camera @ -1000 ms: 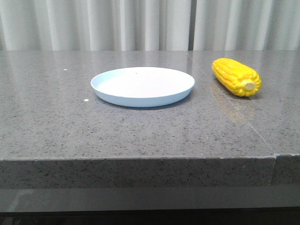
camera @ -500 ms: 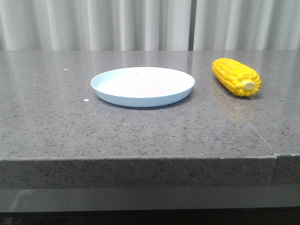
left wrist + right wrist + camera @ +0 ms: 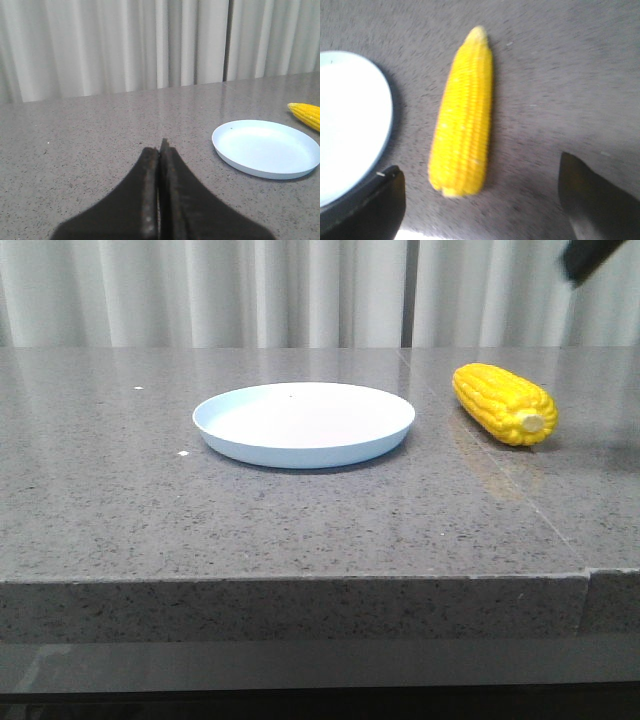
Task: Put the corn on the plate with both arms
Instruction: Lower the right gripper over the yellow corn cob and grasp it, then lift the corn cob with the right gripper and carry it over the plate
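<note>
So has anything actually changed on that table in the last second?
Only one thing: a dark piece of the right arm has come into the front view's top right corner, above the corn. Nothing has been gripped. The corn lies where it did on the table, right of the empty plate, which has not moved either.

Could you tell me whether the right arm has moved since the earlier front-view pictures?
Yes. A dark part of the right arm now shows at the top right of the front view, against the curtain above the corn; earlier it was out of frame.
</note>
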### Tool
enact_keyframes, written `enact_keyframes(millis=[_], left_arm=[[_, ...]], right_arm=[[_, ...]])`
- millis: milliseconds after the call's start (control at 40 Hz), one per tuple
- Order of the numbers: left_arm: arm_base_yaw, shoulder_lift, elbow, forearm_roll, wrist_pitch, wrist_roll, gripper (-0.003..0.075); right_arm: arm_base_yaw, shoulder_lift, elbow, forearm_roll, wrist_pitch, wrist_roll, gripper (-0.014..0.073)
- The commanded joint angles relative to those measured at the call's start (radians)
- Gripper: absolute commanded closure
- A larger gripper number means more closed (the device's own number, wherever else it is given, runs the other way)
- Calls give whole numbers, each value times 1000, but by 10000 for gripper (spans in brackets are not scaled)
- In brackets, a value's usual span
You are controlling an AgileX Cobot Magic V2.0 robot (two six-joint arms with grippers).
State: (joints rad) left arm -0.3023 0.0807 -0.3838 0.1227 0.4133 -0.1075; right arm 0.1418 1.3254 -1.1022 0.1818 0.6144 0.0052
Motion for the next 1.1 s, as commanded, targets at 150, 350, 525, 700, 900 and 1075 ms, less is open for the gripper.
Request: enact_keyframes(millis=[150,350,525,700,900,1075], left_arm=[[2,12,-26,3,-79,-8,741],[2,12,-26,3,-79,-8,741],[2,12,-26,3,-79,-8,741],[2,12,-26,3,-79,-8,741],[2,12,-26,3,-79,-8,741],[2,12,-26,3,-79,-8,741]], right_arm=[[46,252,-230,96,15,-5,-51],[46,391,-309,98,19,-5,-50],[46,416,-323,98,26,-5,40],[46,414,-323,98,22,-5,358],[51,379,-323,98,19,-5,507],[87,307,-324,165,-15,-5,504]])
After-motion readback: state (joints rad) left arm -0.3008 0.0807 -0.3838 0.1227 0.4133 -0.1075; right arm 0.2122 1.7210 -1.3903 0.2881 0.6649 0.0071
